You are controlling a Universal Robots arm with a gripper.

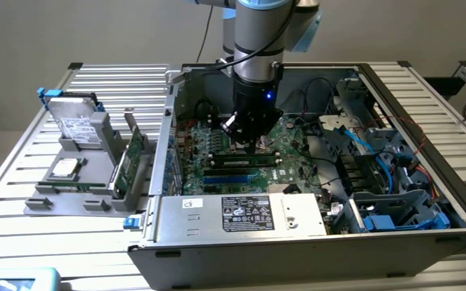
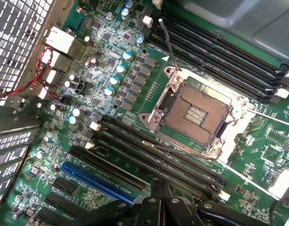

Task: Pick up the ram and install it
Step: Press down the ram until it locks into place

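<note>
On a slatted metal table against a plain grey wall, an open PC case lies on its side with the motherboard facing up. The arm reaches down into the case, its gripper low over the board just above the memory slots. The ram sits in a slot just under the fingertips, its long axis running from the exterior view's left to right, parallel to the blue slots nearer the power supply. The gripper stands a little apart from the stick; in the wrist view its fingers are pressed together with nothing between them. That view also looks onto the empty CPU socket, with rows of black slots on either side. Cables crowd the case toward the exterior view's right. Outside the case, to the exterior view's left, a grey holder carries a hard drive and a broad green card; open table lies around it
</note>
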